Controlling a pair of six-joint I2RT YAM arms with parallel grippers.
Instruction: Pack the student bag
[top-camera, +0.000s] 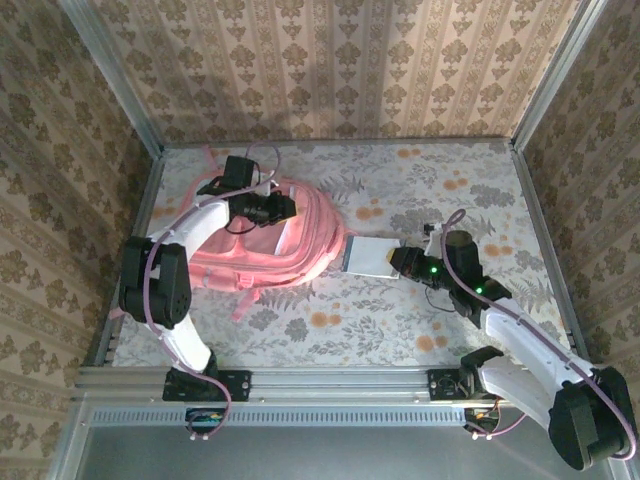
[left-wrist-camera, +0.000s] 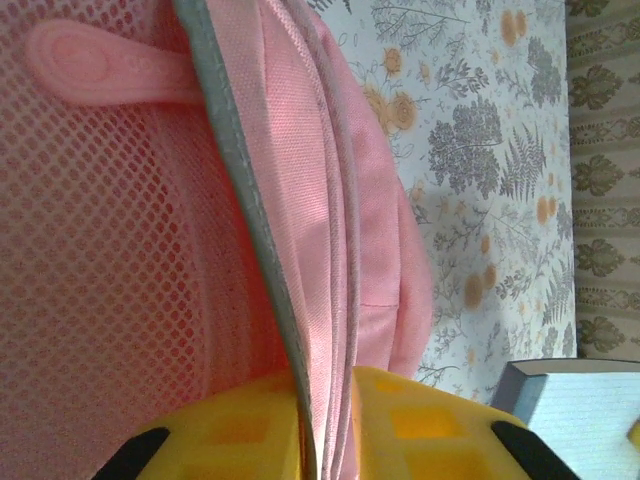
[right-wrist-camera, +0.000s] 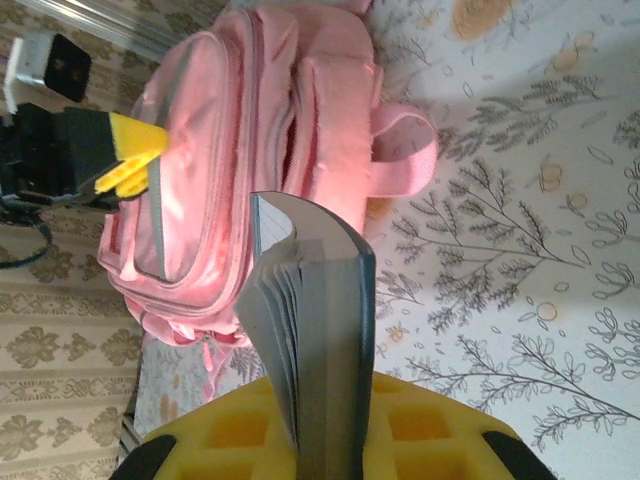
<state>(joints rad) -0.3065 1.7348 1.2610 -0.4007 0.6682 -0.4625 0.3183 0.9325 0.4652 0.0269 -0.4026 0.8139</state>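
While left fingers pinch the student bag at its open edge, right fingers clamp a book beside it.

Left arm, left half of the overhead frame: white shell links, bulky black joint housings, and a lilac-pink cable looping along it from base to wrist. Black base plate at the bottom.

Right arm, lower right: same white-and-black build and same cable. Two green lights are lit on its black wrist section.

Left gripper and right gripper: black bodies. Fingers are bright yellow, moulded with square recesses, black at the outer corners. The other pair looks identical.
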